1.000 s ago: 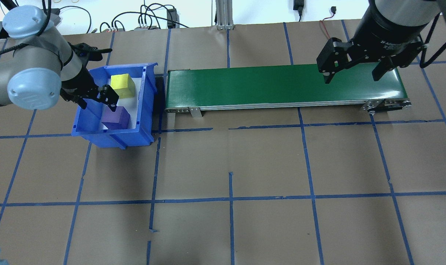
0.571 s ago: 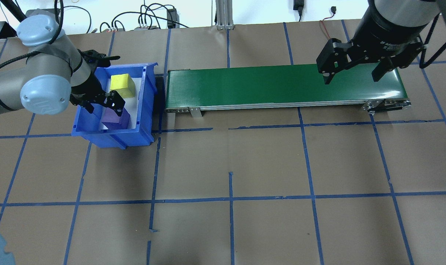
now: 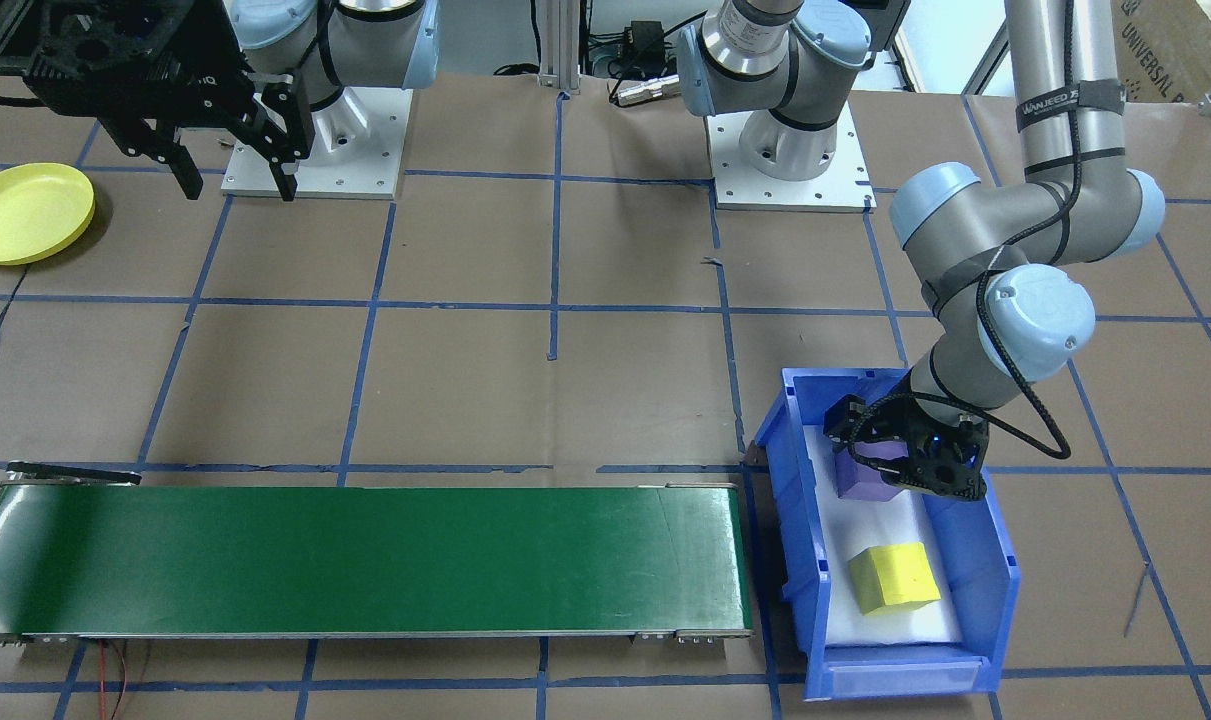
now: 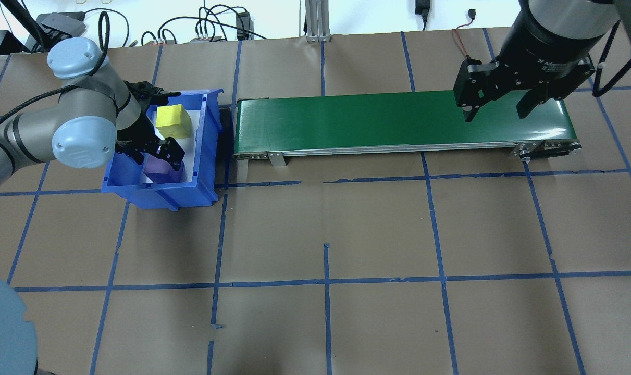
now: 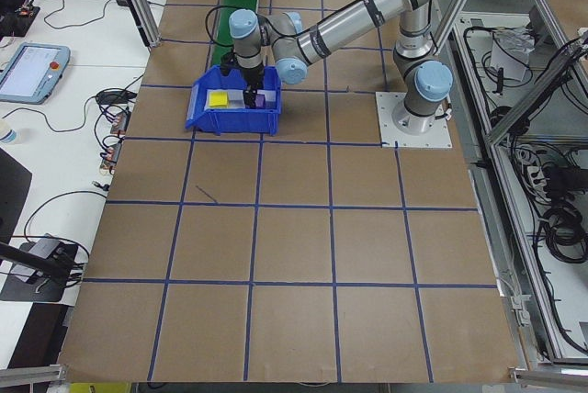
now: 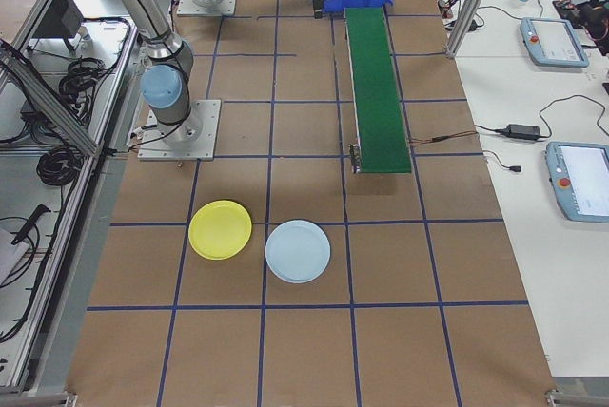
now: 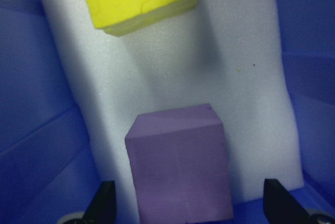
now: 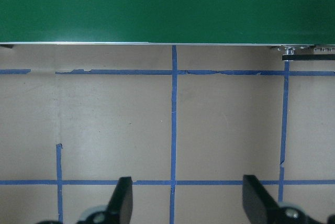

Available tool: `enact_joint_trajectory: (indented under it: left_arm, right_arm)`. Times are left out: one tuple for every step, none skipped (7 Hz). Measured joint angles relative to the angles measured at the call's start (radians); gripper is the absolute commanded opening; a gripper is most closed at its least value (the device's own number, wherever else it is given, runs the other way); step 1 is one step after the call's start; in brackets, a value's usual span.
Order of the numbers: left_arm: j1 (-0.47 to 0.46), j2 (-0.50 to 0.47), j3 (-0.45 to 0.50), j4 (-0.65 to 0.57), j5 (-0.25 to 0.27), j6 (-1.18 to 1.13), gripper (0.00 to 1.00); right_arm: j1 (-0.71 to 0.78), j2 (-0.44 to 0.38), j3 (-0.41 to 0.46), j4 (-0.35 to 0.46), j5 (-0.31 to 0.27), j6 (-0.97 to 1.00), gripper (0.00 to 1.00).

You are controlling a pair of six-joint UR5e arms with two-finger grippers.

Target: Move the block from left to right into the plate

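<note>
- While the right gripper point(image 4: 495, 107) waits open and empty above the bare table beside the belt, the left gripper point(image 4: 156, 153) has dropped into the bin point(image 4: 159, 195) since a second ago; its wide-open jaws now straddle the purple block point(image 7: 178, 169), holding nothing.
- A grasp looks imminent.
- The block, a cube with no long axis, sits flat on foam beside a yellow block point(image 4: 172, 121).
- The plate point(image 3: 25, 212) lies well apart.

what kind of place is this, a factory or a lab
Most likely a robotics lab or test cell, not a factory: two arms bolted to a paper-covered table taped into a blue grid, a short green conveyor belt, and control tablets with loose cables on side benches.
</note>
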State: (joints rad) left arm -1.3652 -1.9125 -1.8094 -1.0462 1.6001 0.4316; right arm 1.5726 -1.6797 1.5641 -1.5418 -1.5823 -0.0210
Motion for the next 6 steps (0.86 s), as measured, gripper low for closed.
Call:
enact_joint_trajectory:
  left_arm:
    - [0.000,-0.012,-0.004,0.004,0.000,-0.001,0.44]
    - [0.000,-0.017,-0.014,0.006,-0.006,-0.001,0.26]
    - [0.001,-0.015,-0.020,0.008,-0.021,-0.003,0.23]
    - [0.001,0.004,-0.011,0.009,-0.026,-0.006,0.23]
    - [-0.001,0.057,0.011,-0.013,-0.024,-0.010,0.23]
    - [-0.006,0.147,0.035,-0.076,-0.026,-0.025,0.23]
  right_arm:
    - [0.000,0.000,0.000,-0.001,-0.003,-0.002,0.82]
    - [0.000,0.000,-0.001,-0.001,-0.005,-0.003,0.61]
    - [0.000,0.000,0.000,-0.002,-0.005,-0.003,0.93]
    - [0.001,-0.001,-0.001,-0.003,-0.006,-0.003,0.87]
    - [0.002,-0.001,0.000,-0.003,-0.007,-0.003,0.79]
    - [0.002,-0.002,0.001,-0.003,-0.006,-0.003,0.88]
